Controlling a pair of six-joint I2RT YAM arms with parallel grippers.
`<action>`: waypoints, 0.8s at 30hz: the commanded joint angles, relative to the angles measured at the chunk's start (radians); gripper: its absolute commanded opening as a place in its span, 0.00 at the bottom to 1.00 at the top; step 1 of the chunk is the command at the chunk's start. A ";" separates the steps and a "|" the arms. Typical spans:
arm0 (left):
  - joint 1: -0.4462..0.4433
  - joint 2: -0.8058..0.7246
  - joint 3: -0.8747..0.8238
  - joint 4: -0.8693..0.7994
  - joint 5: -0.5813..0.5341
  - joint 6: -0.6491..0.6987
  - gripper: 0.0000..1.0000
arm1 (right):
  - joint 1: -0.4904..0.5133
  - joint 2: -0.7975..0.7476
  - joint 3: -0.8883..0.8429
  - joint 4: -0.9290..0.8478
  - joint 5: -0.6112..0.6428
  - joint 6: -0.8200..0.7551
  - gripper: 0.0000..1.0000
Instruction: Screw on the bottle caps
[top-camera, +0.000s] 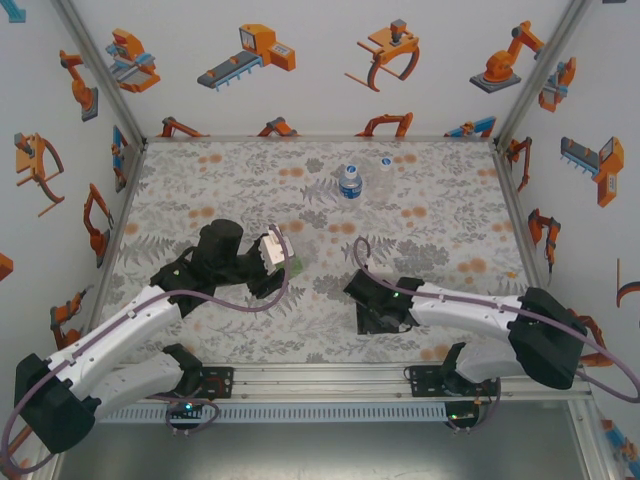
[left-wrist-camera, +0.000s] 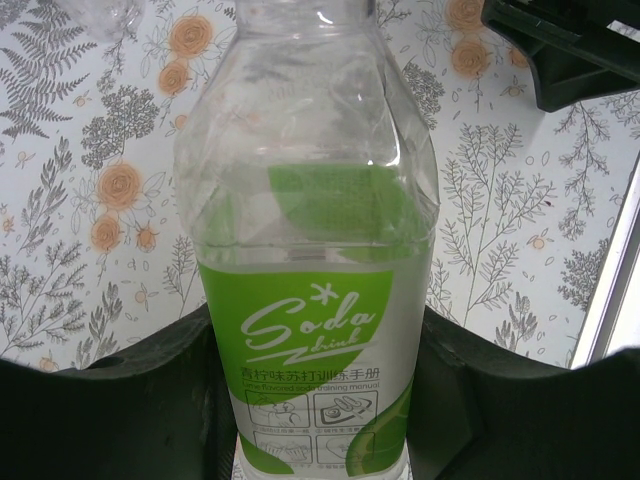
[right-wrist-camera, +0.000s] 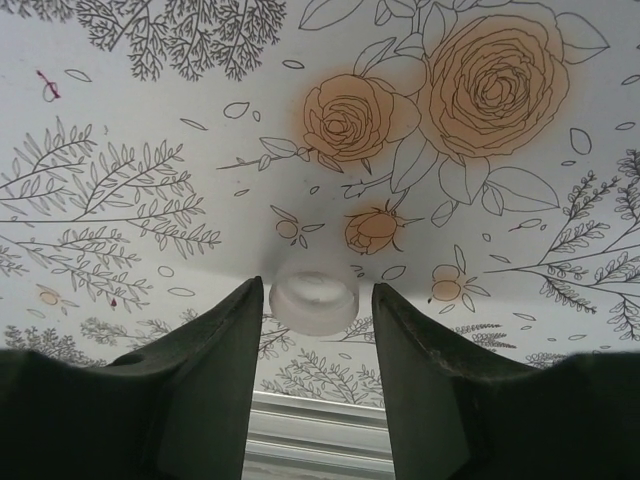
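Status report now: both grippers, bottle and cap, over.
Left gripper shut on green-label bottle. Right gripper open, straddling a cap on the table, not clamped. Blue-label bottle standing far back, out of the way.

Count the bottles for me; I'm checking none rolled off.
3: green-labelled bottle in the left gripper, blue-labelled bottle standing far middle, and seemingly a clear bottle just right of it.

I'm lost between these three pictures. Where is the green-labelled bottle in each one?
Top external: the green-labelled bottle sits left of centre, held by the left gripper.
Left wrist: it stands large in the middle, between two dark fingers.
Right wrist: this camera faces a white cap on the table instead.
Shared landmark: the floral table cover, with its orange roses.
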 joint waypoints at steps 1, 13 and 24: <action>0.007 0.003 0.028 -0.006 0.023 0.019 0.25 | 0.009 0.017 0.005 0.002 0.014 0.016 0.43; 0.007 0.009 0.033 -0.013 0.014 0.020 0.26 | -0.011 0.013 0.051 -0.007 0.054 -0.055 0.23; 0.006 0.012 0.042 -0.019 -0.006 0.015 0.25 | -0.261 0.157 0.226 0.011 -0.058 -0.325 0.24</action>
